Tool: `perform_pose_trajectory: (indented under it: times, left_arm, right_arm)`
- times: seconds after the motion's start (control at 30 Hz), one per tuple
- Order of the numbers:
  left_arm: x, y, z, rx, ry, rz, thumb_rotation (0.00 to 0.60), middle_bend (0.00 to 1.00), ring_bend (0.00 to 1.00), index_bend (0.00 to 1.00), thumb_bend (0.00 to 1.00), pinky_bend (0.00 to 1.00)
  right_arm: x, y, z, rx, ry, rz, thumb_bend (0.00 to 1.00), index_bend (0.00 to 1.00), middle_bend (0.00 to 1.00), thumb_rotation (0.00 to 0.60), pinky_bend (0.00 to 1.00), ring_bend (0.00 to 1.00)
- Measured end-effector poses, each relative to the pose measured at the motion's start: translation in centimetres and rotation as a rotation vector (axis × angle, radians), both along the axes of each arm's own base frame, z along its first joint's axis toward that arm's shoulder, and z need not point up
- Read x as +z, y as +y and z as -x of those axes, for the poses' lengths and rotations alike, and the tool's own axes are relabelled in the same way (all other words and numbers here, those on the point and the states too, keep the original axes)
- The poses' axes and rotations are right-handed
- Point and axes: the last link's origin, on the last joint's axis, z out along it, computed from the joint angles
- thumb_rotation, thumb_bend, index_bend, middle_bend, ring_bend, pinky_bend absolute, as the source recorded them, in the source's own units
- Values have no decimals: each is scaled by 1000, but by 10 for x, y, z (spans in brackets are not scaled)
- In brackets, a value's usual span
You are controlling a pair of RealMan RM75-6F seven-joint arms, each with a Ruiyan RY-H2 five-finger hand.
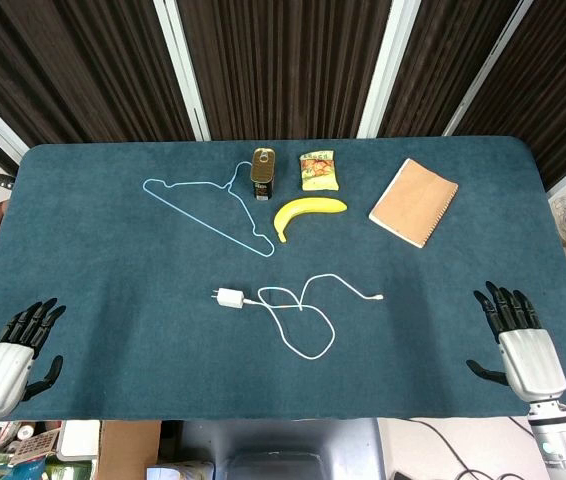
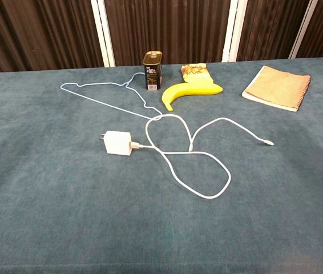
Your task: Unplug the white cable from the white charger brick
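Note:
A white charger brick (image 1: 229,297) (image 2: 118,142) lies near the middle of the blue table, prongs pointing left. A white cable (image 1: 303,310) (image 2: 191,157) is plugged into its right side and loops across the cloth, its free end lying to the right. My left hand (image 1: 15,352) hovers over the near left corner of the table, fingers spread, holding nothing. My right hand (image 1: 519,336) hovers over the near right corner, fingers apart and empty. Both hands are far from the charger. The chest view shows neither hand.
Behind the charger lie a light blue wire hanger (image 1: 208,210) (image 2: 107,94), a dark tin can (image 1: 263,172) (image 2: 153,69), a snack packet (image 1: 318,169) (image 2: 194,72), a banana (image 1: 307,211) (image 2: 189,91) and a brown spiral notebook (image 1: 414,201) (image 2: 278,87) at the back right.

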Motion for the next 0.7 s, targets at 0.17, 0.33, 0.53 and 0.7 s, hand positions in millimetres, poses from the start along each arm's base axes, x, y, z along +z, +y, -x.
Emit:
perform_pose_trajectory:
  times: [0.17, 0.33, 0.53, 0.7]
  left_arm:
    - [-6, 3, -4, -21, -7, 25, 600, 0, 53, 0, 503, 263]
    - [-25, 13, -17, -60, -95, 61, 600, 18, 555, 0, 453, 860]
    - [-58, 37, -49, -135, -99, 69, 600, 145, 896, 62, 421, 1000]
    - [-105, 58, -98, -199, -111, 93, 600, 198, 978, 122, 422, 1000]
  right_arm:
    - [-2, 3, -2, 13, 1, -7, 112, 0, 0, 600, 0, 0]
    - [0, 5, -4, 28, -7, 4, 111, 0, 0, 600, 0, 0]
    - [-6, 6, -5, 39, 9, -5, 111, 0, 0, 600, 0, 0]
    - [-11, 5, -5, 36, 15, -19, 111, 0, 0, 600, 0, 0]
